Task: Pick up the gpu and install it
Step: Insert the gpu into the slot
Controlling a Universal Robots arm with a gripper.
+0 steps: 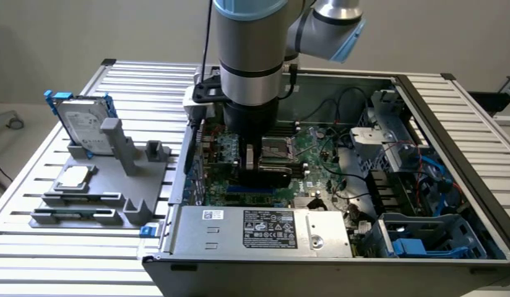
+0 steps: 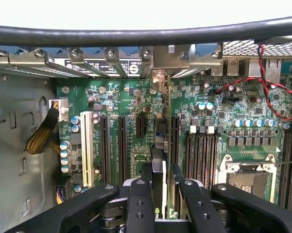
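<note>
I'm seeing the gripper (image 2: pixel 162 174) sitting partway closed, jaws pinching the gpu (image 2: pixel 158 141) by its two faces. The card is standing on edge among the expansion slots, running lengthwise toward the rear bracket row (image 2: pixel 111 58). I can't tell if its lower edge is touching a slot.

Room either side is looking tight: a short black slot (image 2: pixel 140 127) is lying just beside one face, a long black slot (image 2: pixel 175 138) just beside the other.

I'm counting two more long black slots, one white slot (image 2: pixel 86 148) and one empty CPU socket (image 2: pixel 246 180).

In the exterior view the arm (image 1: pixel 250 62) is reaching down into the open case (image 1: pixel 465 179), apart from its walls. The grey fixture (image 1: pixel 127 154) outside is holding one hard drive (image 1: pixel 82 124) and one CPU chip (image 1: pixel 73 177).
</note>
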